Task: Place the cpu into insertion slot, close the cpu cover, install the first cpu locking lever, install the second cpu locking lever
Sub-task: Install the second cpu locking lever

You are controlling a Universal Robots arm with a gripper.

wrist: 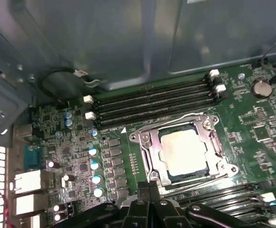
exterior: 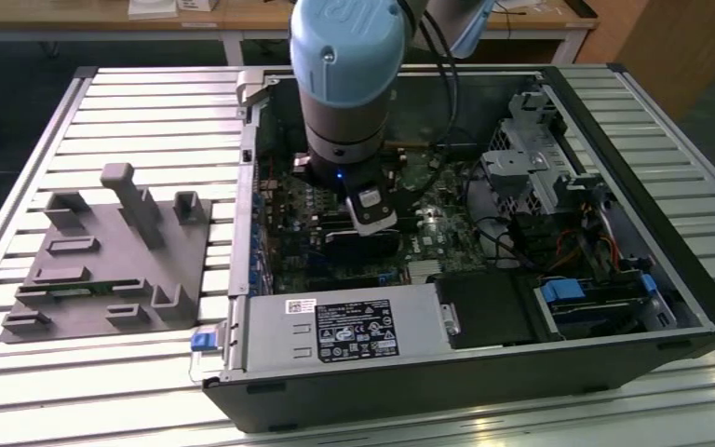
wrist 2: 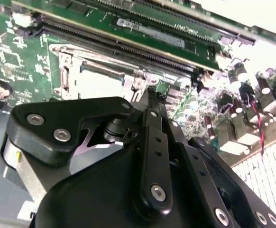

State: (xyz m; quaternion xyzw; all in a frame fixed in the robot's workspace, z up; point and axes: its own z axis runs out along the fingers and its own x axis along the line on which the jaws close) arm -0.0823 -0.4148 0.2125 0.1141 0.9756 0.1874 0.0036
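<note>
Already flat, cpu (wrist: 184,153) seated square in insertion slot (wrist: 153,173), cpu cover (wrist: 209,124) shut

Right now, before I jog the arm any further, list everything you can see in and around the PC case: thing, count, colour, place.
Open black computer case: one, on the slatted metal table.
Green motherboard: one, inside the case.
Pale silvery-tan square cpu: one, seated in the insertion slot.
Silvery metal cpu cover frame: one, lying around the chip.
Long black memory slots: four, empty, beside the socket.
Grey power supply box with label: one, at the case's near edge.
Grey plastic fixture block: one, on the table at the exterior view's left.
Robot arm, blue and grey: one, reaching into the case.
Black hand: one, just beside the socket.
</note>
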